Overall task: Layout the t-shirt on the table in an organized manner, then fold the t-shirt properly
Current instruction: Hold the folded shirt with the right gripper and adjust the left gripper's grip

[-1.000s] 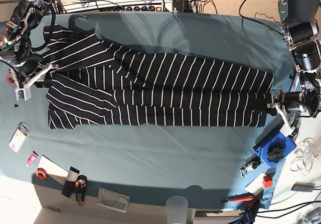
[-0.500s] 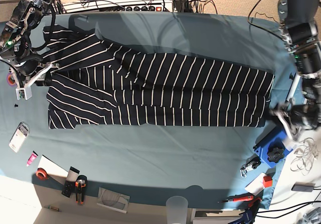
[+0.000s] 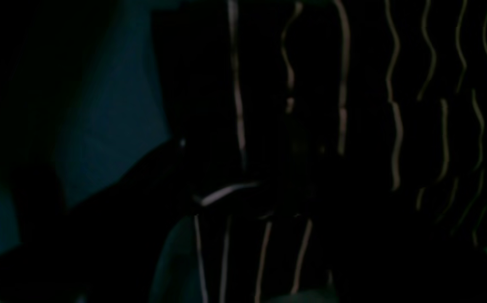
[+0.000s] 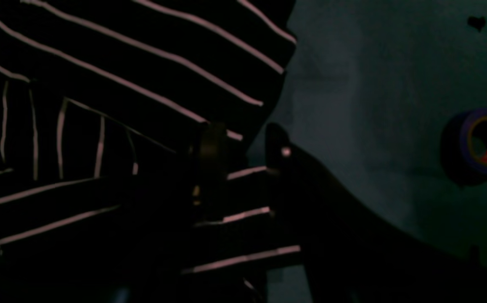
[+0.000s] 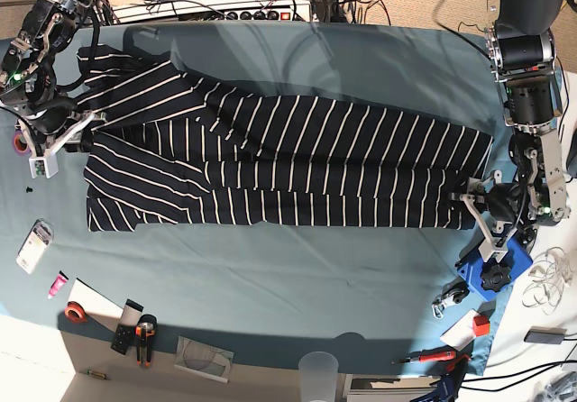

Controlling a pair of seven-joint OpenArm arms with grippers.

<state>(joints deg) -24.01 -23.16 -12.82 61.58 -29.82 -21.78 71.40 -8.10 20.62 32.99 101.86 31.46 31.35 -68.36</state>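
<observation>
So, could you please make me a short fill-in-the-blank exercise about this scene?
1. The dark navy fabric t-shirt has thin ____ stripes.
2. It lies on a table covered in plain ____ cloth.
3. In the right wrist view, the purple roll of ____ lies beside the shirt, not on it.

Missing words: white; teal-blue; tape

The table (image 5: 297,276), covered in teal cloth, carries the t-shirt (image 5: 288,159), spread lengthwise across its middle and folded into a long band. Near the left edge lie a tape roll (image 5: 20,141), a small packet (image 5: 34,244), a pink tube (image 5: 58,284) and a red tape roll (image 5: 76,312). Along the near edge sit pliers (image 5: 144,337), a clear cup (image 5: 318,370), a blue block (image 5: 494,267) and a red cube (image 5: 480,325).
</observation>
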